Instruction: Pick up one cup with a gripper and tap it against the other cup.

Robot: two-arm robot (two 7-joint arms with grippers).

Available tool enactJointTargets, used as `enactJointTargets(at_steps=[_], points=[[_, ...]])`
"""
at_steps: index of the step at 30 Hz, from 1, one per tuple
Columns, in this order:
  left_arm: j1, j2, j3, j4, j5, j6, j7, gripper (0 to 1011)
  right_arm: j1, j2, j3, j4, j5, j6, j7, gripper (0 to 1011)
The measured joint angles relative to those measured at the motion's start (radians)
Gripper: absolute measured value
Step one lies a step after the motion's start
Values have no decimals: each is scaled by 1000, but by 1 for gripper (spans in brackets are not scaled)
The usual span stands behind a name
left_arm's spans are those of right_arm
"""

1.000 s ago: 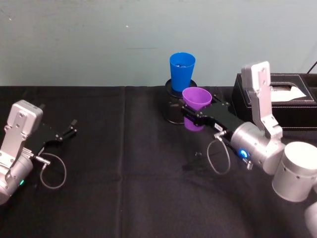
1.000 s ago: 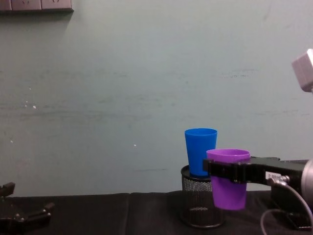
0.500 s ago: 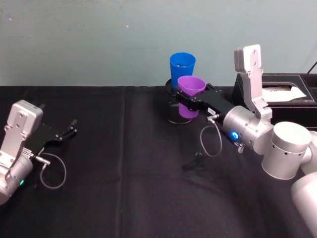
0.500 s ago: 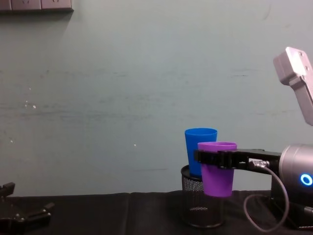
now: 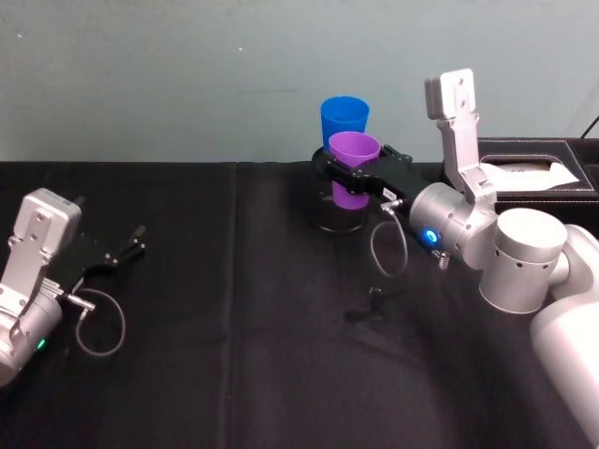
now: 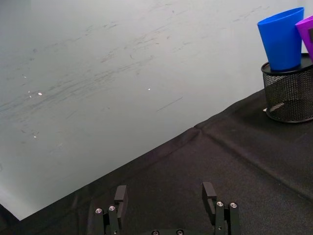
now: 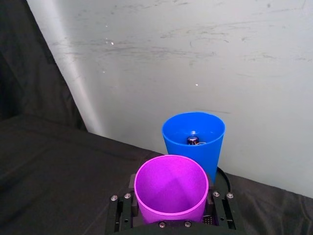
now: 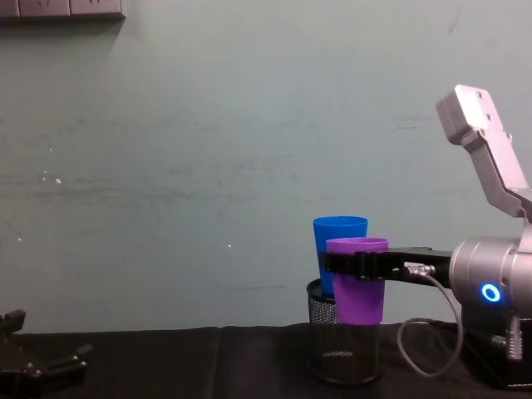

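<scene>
A black-clothed desk (image 5: pixel 234 355) is backed by a pale wall. At 9 o'clock the left gripper (image 5: pixel 138 239) is parked, fingers apart. Toward 12 o'clock the purple cup (image 5: pixel 354 147) is clamped in the right gripper (image 5: pixel 356 174), held off the desk at the blue cup's (image 5: pixel 343 120) 5 o'clock, just beside it.

Purple cup (image 5: pixel 354 146), clamped in right gripper (image 5: pixel 349 178), aloft directly before blue cup (image 5: pixel 343 118); left gripper (image 5: pixel 129 246), fingers apart, rests far left.
</scene>
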Motion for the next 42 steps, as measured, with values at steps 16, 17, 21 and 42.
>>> enactJointTargets(at_steps=[16,17,21,42], points=[[0,0,0,0,0,0,0,1000,22,-18,3,29,-20,-7,-2,739],[0,0,0,0,0,0,0,1000,22,-18,3,29,-20,-7,-2,739],[0,0,0,0,0,0,0,1000,22,-18,3,28,-20,-7,-2,739],[0,0,0,0,0,0,0,1000,22,-18,2,28,-20,-7,-5,739]])
